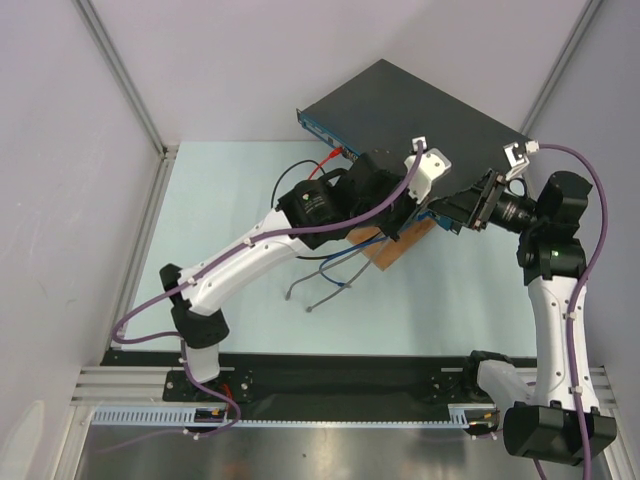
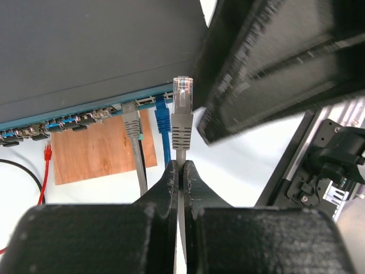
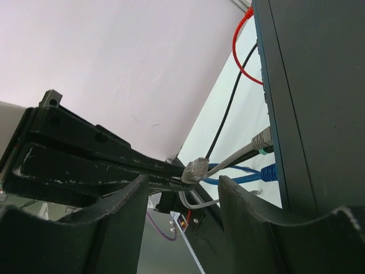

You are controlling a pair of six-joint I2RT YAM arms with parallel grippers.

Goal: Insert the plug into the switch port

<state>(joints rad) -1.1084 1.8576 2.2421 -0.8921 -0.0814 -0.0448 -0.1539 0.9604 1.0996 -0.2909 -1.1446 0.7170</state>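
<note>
The switch (image 1: 400,100) is a flat black box at the back; its blue front strip (image 2: 85,118) is lined with sockets. My left gripper (image 2: 180,165) is shut on a grey cable just behind its grey boot. The clear plug (image 2: 182,91) points at the strip and is held up in the air, well clear of it, right of a seated blue plug (image 2: 162,120) and a seated grey plug (image 2: 131,123). In the right wrist view the plug (image 3: 195,169) sits between the spread fingers of my open right gripper (image 3: 183,182), untouched, beside the switch (image 3: 319,85). From above both grippers (image 1: 405,205) (image 1: 452,205) meet at the strip's right end.
A brown wooden board (image 1: 400,245) lies under the switch's front edge. A red cable (image 2: 47,151) and a black cable (image 3: 228,114) run from the ports to the left. Loose grey cable (image 1: 320,290) trails on the pale table. My right finger (image 2: 274,63) looms close on the right.
</note>
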